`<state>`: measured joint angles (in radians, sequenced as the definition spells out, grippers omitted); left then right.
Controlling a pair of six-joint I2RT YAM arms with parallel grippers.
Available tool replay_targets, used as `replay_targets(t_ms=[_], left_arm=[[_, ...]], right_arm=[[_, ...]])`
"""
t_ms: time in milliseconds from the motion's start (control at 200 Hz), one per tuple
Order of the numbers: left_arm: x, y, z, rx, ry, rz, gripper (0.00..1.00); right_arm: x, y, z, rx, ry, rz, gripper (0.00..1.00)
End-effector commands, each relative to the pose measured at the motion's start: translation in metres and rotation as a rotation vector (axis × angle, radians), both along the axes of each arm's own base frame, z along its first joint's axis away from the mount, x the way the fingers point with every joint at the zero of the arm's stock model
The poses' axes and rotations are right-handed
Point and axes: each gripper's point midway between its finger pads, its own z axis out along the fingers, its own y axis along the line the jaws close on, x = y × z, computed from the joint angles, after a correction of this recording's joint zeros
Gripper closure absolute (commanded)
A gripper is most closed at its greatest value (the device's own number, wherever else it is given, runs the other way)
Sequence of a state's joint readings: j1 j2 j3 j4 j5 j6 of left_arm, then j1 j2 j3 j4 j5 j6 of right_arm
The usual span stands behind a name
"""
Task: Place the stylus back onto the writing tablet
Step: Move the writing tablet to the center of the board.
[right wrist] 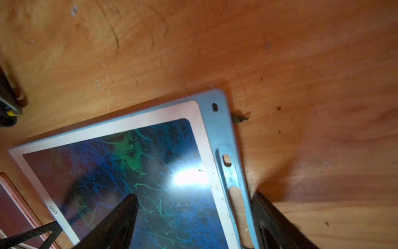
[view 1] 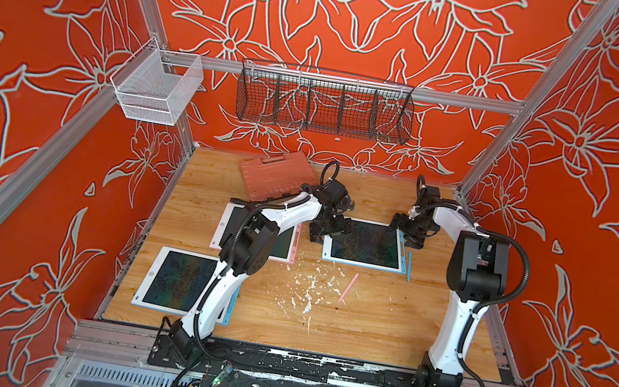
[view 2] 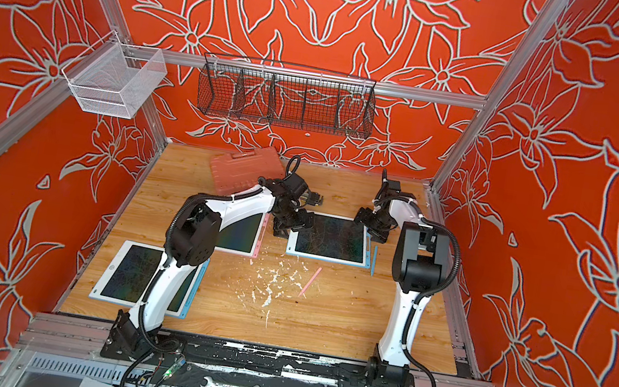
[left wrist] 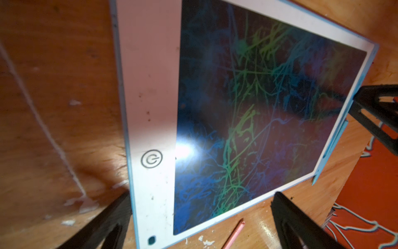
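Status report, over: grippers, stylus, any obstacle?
Left gripper open, right gripper open, both empty at blue tablet. Blue stylus on table beside tablet, slot empty. Nothing in the way; pink stylus lies apart.

A red tool case lies on the table, below a wire basket.

Wooden table: tablets, styluses, case

Table open near pink stylus; left claw, right claw flank tablet, probably hovering.
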<state>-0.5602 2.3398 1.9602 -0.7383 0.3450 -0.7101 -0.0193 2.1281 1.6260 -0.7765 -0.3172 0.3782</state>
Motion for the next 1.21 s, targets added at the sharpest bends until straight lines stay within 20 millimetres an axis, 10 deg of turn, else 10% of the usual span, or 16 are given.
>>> replay_targets(t_ms=[0,1201], left_arm=[[-0.017,0.004,-0.025,0.033,0.067,0.002,0.00],[-0.090,0.026,-0.041,0.093,0.111,0.031,0.01]], right_arm=[[-0.012,0.009,-0.011,0.017,0.056,0.020,0.16],[-0.100,0.062,-0.022,0.009,0.134,0.162,0.19]])
